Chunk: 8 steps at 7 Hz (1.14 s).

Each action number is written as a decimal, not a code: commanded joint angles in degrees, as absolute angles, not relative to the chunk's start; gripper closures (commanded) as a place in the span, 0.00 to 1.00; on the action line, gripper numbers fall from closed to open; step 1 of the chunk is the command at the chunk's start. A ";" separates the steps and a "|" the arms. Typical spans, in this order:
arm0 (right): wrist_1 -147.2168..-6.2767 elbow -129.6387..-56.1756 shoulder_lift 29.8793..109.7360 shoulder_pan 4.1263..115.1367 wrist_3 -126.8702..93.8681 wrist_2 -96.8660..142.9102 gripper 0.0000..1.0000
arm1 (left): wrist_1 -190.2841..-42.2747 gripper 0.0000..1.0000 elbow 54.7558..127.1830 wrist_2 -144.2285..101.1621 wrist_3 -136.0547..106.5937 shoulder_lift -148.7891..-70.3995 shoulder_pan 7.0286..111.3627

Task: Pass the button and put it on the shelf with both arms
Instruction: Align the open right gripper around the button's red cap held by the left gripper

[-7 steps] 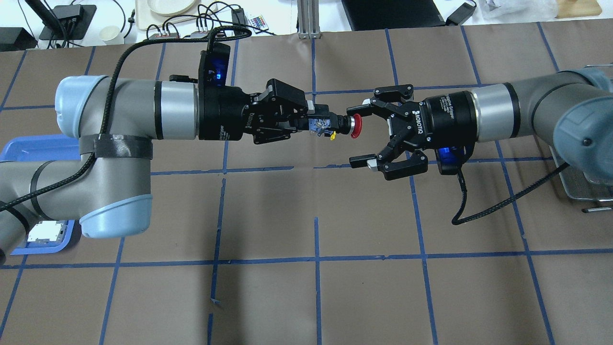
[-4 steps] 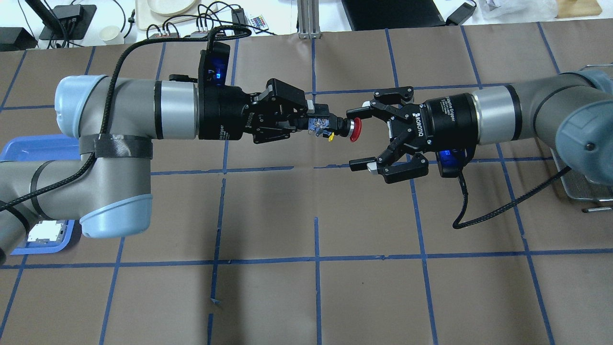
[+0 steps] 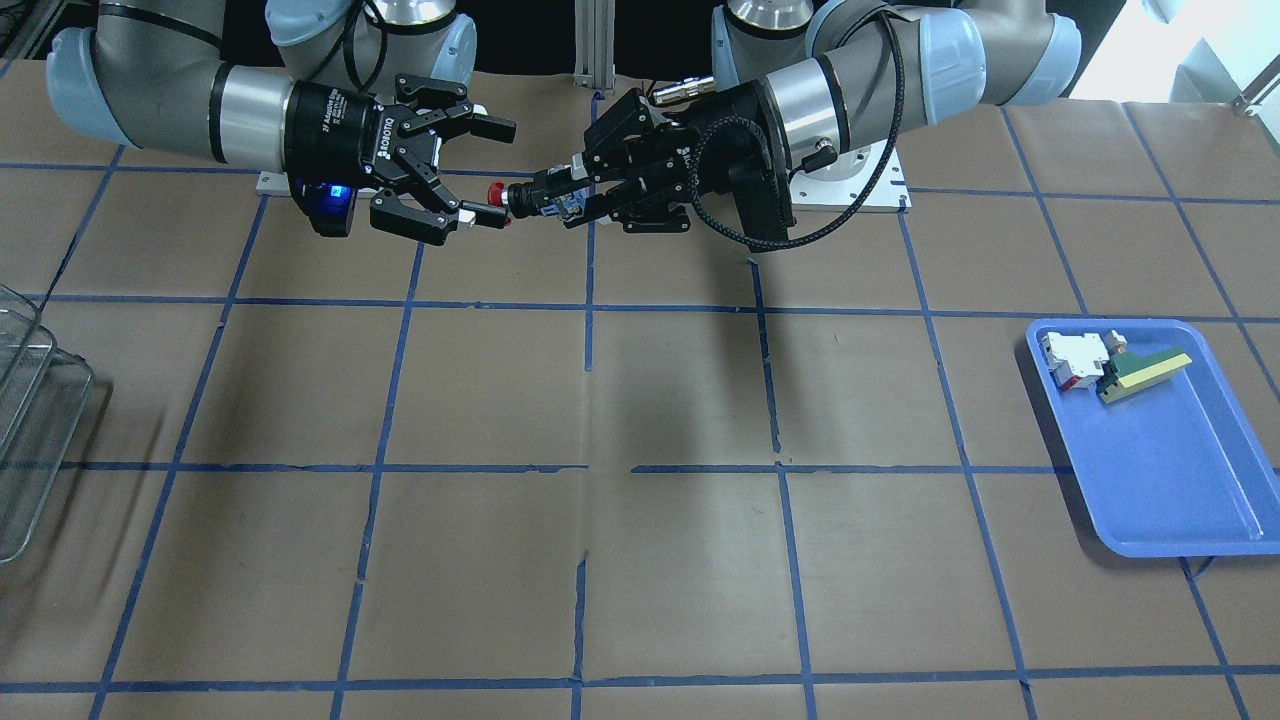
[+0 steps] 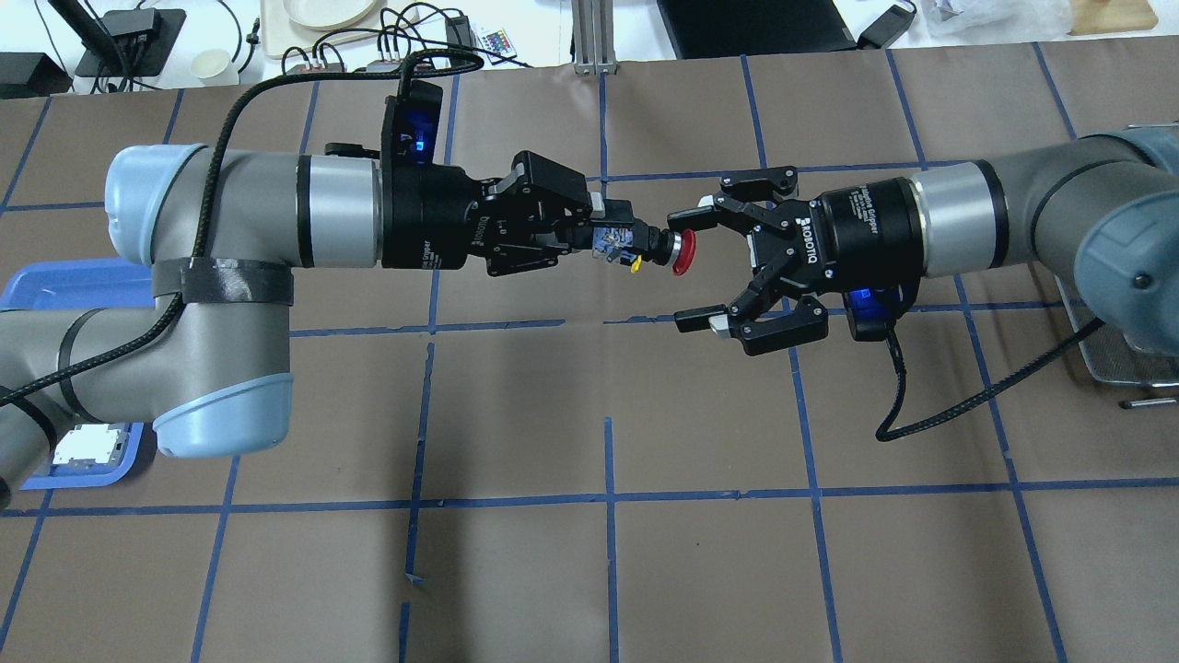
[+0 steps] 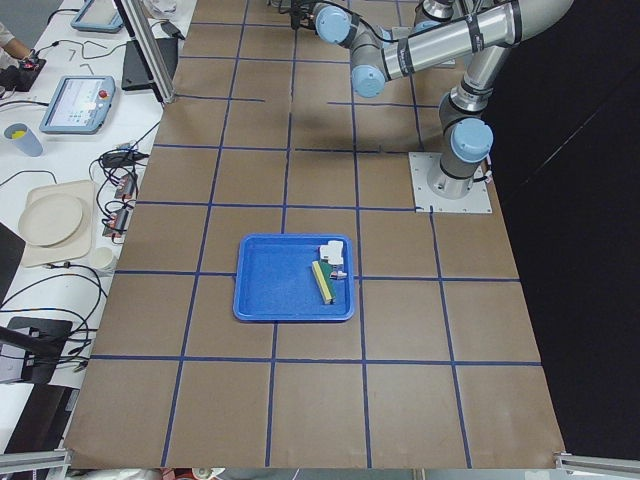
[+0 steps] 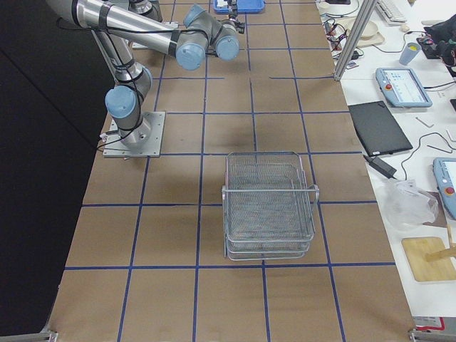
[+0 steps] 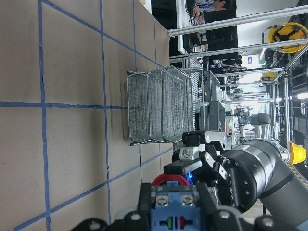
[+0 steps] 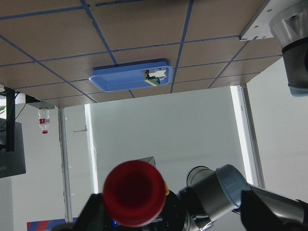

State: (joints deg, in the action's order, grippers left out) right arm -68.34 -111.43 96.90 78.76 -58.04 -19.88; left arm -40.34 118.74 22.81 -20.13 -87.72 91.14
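My left gripper (image 4: 603, 241) is shut on the silvery-blue rear block of the button (image 4: 656, 245) and holds it level in the air, with the red cap pointing at my right gripper (image 4: 689, 270). The right gripper is open, one fingertip on each side of the cap, apart from it. The front view shows the same: button (image 3: 508, 195), left gripper (image 3: 560, 200), right gripper (image 3: 495, 172). The red cap (image 8: 134, 192) fills the lower right wrist view. The wire shelf (image 6: 269, 206) stands on the table beyond the right arm and also shows in the left wrist view (image 7: 159, 106).
A blue tray (image 3: 1150, 500) on my left side holds a white-and-red part (image 3: 1072, 358) and a green-and-yellow block (image 3: 1140, 375). The shelf's edge shows at the far right of the overhead view (image 4: 1119, 359). Cables and desk gear lie past the table's far edge.
My right gripper has drawn back a little from the button and shifted slightly to the near side, still open. The left gripper and the button have not moved.
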 commanded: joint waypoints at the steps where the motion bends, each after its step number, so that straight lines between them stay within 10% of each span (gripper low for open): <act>1: -68.29 -109.52 97.56 78.75 -58.71 -20.04 0.00 | -40.34 0.90 118.74 22.85 -20.13 -87.71 91.14; 8: -68.38 -110.04 99.14 79.19 -62.75 -26.19 0.01 | -40.34 0.90 118.83 22.85 -20.04 -87.63 91.14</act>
State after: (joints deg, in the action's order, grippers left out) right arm -68.44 -109.97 99.29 79.16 -62.43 -25.90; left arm -40.34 118.83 22.86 -20.11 -87.63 91.15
